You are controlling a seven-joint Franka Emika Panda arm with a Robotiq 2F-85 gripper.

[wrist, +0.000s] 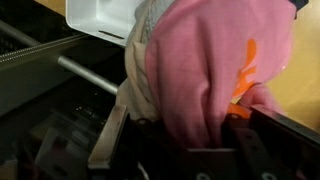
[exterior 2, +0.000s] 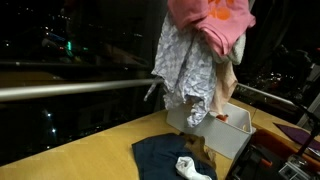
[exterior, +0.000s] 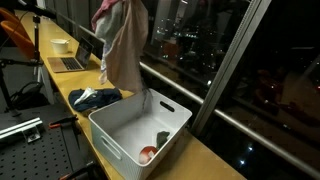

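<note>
While the gripper [wrist: 200,130] is clamping shut on a bundle of clothes [exterior: 122,45], the bundle is dangling straight below it, over the tabletop beside the white bin [exterior: 110,125].

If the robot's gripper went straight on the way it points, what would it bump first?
The gripper points down into the clothes it grips. Past them, most likely the tabletop, though depth is hard to judge.
</note>
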